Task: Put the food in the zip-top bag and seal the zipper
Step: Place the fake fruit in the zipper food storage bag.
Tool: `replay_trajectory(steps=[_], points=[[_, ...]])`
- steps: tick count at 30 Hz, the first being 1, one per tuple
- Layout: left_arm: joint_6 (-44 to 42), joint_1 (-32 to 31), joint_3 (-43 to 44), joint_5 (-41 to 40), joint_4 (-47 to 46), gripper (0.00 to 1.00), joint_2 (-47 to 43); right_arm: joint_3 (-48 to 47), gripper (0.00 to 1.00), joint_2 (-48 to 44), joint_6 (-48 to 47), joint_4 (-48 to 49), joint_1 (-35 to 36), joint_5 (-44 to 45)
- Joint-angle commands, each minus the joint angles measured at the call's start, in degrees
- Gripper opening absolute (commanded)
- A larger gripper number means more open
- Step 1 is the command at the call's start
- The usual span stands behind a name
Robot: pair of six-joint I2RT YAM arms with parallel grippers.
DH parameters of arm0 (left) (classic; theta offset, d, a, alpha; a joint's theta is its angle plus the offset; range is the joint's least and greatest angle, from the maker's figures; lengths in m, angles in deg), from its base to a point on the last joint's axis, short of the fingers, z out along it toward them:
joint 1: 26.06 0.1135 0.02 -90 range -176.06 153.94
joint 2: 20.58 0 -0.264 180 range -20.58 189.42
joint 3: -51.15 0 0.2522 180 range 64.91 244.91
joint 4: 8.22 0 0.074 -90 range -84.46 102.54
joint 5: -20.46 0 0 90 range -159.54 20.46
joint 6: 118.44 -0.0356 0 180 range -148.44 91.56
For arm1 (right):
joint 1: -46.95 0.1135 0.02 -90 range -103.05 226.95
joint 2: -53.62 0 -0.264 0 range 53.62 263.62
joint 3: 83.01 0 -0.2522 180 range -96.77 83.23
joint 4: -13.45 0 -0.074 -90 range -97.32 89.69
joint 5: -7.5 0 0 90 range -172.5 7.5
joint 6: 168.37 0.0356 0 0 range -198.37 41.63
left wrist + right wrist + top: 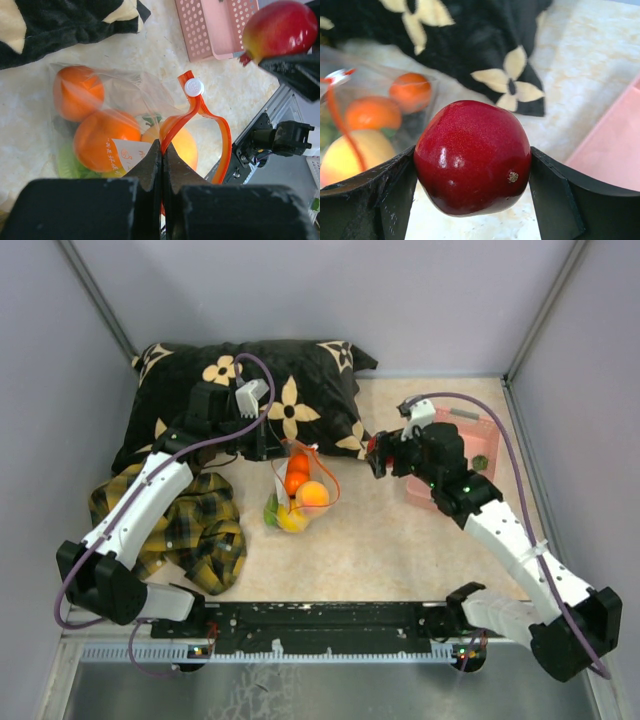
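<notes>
The left claw (161, 162) is clamped tight on what seems to be the thin red-orange zipper strip (200, 112) of the clear crinkly plastic zip-top bag (125, 90), though the pinch point is partly hidden. The bag lies on the beige table (150, 50) and holds two round orange toy fruits (102, 137) and a green toy piece (67, 162). The right claw (472, 170) grips a glossy red toy pomegranate (470, 150), apart from the bag and near the pink perforated plastic basket (470, 435).

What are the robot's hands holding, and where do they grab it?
The right gripper squeezes the red pomegranate by its sides. The left gripper pinches the zip-top bag at its zipper edge.
</notes>
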Motion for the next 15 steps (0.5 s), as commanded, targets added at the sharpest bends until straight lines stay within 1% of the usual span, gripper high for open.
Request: replay_trajectory(steps=[1,9,11,15], points=[[0.0,0.4,-0.3,1.1,-1.9,0.0,0.1,-4.4,0.58,-2.2,-3.1,1.4,6.7,-0.1],[-0.1,0.3,-0.2,1.4,-1.9,0.0,0.4,-6.3,0.58,-0.2,-8.1,7.6,17.7,-5.5],[-0.1,0.3,-0.2,1.3,-1.9,0.0,0.4,-7.3,0.58,1.8,-9.8,9.1,19.9,-7.2],[-0.2,0.3,-0.2,1.4,-1.9,0.0,0.4,-8.4,0.58,5.5,-13.3,12.4,22.2,-11.1]])
